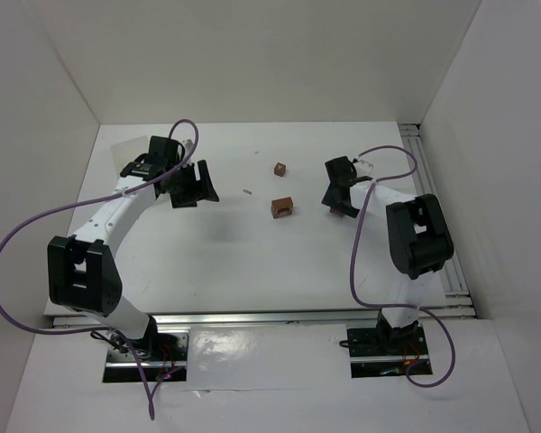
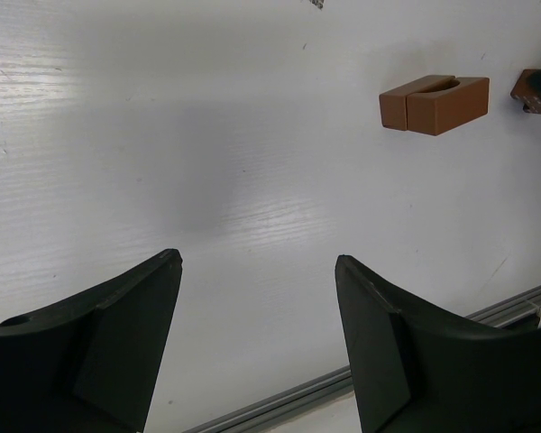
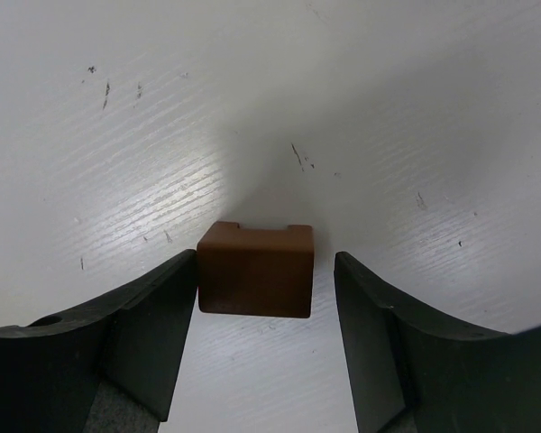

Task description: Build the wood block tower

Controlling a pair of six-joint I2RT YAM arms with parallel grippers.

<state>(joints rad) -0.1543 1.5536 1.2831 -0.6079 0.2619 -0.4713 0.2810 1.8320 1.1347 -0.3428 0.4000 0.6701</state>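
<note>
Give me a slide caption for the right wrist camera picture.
Notched reddish-brown wood block between the open jaws, a strip of white table showing beside one jaw.

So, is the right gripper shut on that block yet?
Not clamped: the right gripper straddles the block; one finger sits against it, but bare table shows between it and the other finger.

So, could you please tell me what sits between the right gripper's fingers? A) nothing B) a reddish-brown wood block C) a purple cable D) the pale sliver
B: the right wrist view shows a notched wood block between the fingers of the right gripper.
</note>
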